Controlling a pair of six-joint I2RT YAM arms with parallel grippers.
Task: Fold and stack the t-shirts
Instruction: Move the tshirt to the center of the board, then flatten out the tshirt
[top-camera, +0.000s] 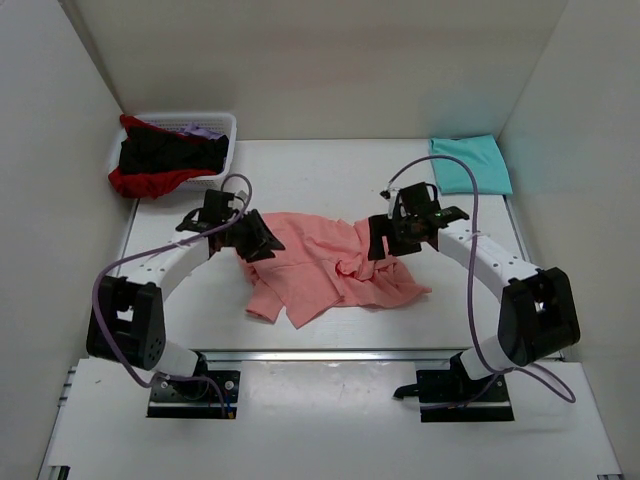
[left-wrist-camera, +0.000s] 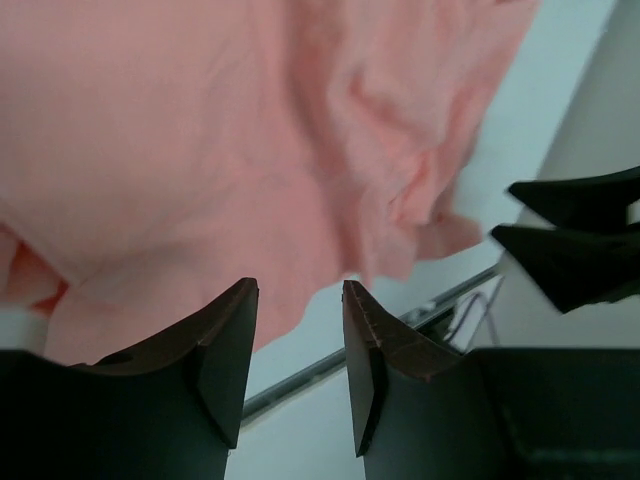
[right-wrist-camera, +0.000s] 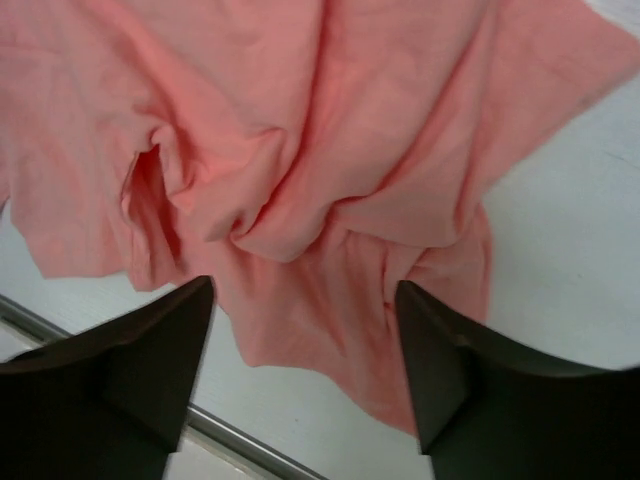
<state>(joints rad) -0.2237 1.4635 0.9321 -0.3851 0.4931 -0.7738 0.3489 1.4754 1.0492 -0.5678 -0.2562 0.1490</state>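
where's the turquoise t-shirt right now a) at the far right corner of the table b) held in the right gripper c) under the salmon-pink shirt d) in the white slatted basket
a: the folded turquoise cloth t-shirt lies flat at the far right corner of the white table, apart from the white slatted plastic basket and the crumpled salmon-pink cloth t-shirt.

No legible text, no labels, no brand marks, no numbers or signs
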